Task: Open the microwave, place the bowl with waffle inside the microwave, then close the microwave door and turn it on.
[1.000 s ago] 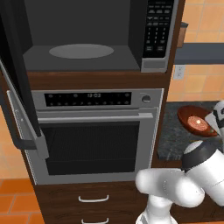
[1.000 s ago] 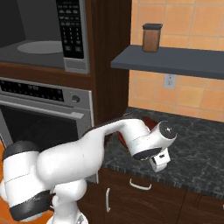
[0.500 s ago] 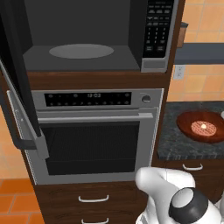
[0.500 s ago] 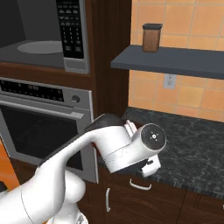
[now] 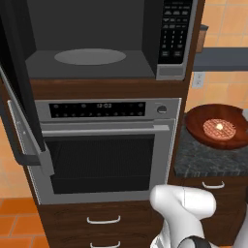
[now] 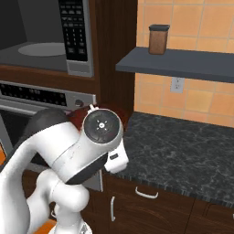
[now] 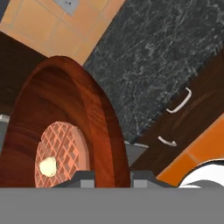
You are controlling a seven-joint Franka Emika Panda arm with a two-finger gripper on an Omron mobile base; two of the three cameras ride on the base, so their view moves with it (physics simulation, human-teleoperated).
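One microwave (image 5: pixel 97 43), its cavity exposed, with one grey round turntable (image 5: pixel 90 56) on the cavity floor and one black keypad strip (image 5: pixel 174 31) on the right side. One microwave door (image 5: pixel 17 72), black, swung fully out to the left, standing edge-on with a dark bar handle low on it.

One bowl with waffle (image 5: pixel 218 127): shallow, round, glossy reddish-brown with a wood-like grain; one tan gridded waffle disc in its middle, carrying a small pale dab on top. In the left base view it appears over the back left corner of the dark speckled surface (image 6: pixel 183 151), close to the cabinet column; whether it rests on the surface or is lifted off it cannot be told. In the hand view the bowl (image 7: pixel 65 127) is seen close up and tilted, its rim running down between the two fingertips.

One claw (image 7: pixel 113 177), its jaws narrowly set on either side of the bowl's rim, pinching it.

One steel oven (image 5: pixel 106 145) directly below the microwave. Drawers (image 5: pixel 104 223) with pale curved pulls beneath the oven and under the surface. One grey wall shelf (image 6: pixel 178 64) above the surface, bearing one brown canister (image 6: pixel 158 39) with a dark lid. One wall outlet (image 6: pixel 177 84) on the orange tile below the shelf.
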